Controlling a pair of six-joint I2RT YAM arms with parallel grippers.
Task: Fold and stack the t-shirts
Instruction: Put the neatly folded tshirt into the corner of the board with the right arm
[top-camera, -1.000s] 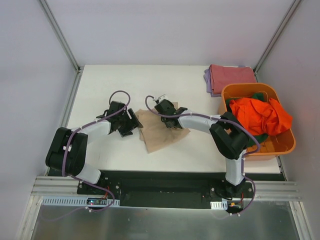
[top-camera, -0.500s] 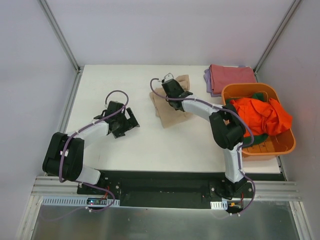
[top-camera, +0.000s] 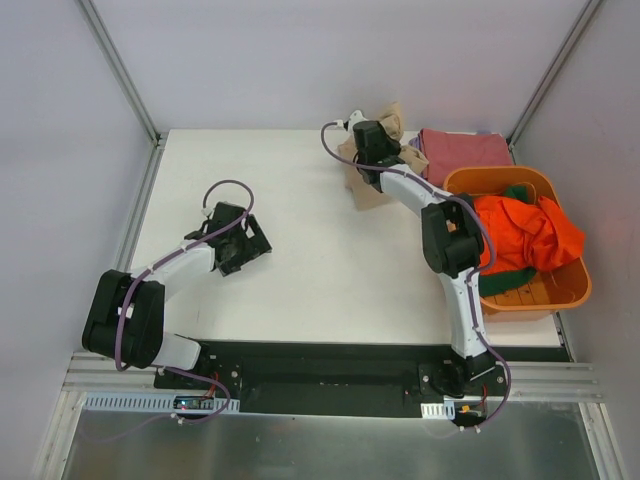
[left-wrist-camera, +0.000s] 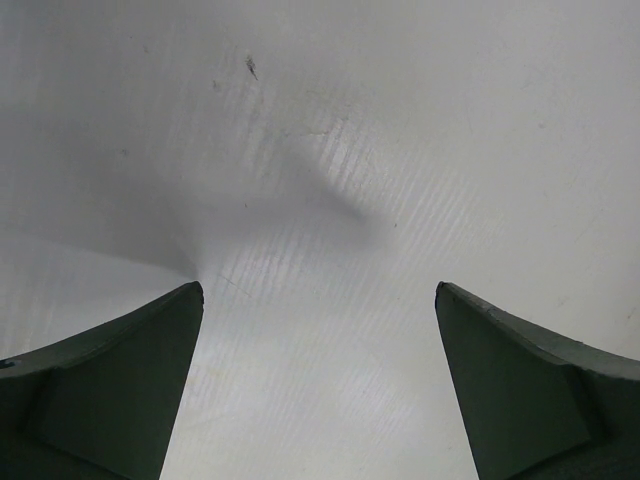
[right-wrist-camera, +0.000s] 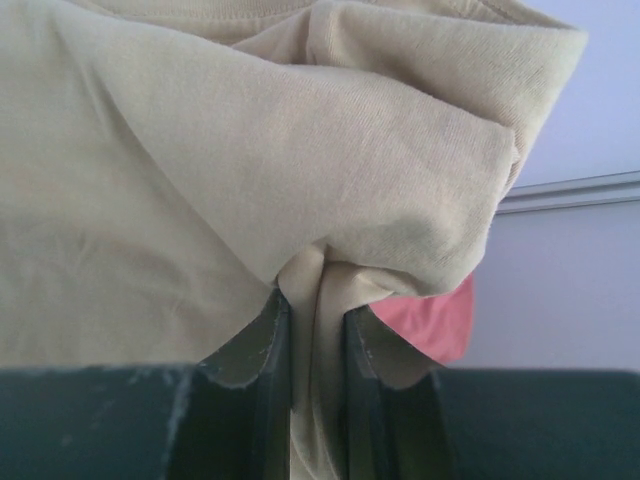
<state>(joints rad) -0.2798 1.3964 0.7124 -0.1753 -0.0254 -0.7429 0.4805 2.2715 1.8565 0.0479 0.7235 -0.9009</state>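
We've moved the beige shirt (right-wrist-camera: 250, 150) across the tabletop (top-camera: 330, 290) to beside the red stack (top-camera: 465, 150). The right tool (right-wrist-camera: 315, 310) is clenched on its fold, and the left tool (left-wrist-camera: 318, 290) hangs released. Placement looks next.

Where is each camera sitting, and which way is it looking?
Top external: above and behind the arms, looking down on the white table; the left arm and right arm show whole.
Left wrist: on the left arm's wrist, facing the table top; the open left gripper frames it.
Right wrist: on the right arm's wrist, facing the beige t-shirt pinched in the right gripper, with the red t-shirt behind.
Shared: the top and right wrist views both show the beige and red t-shirts.
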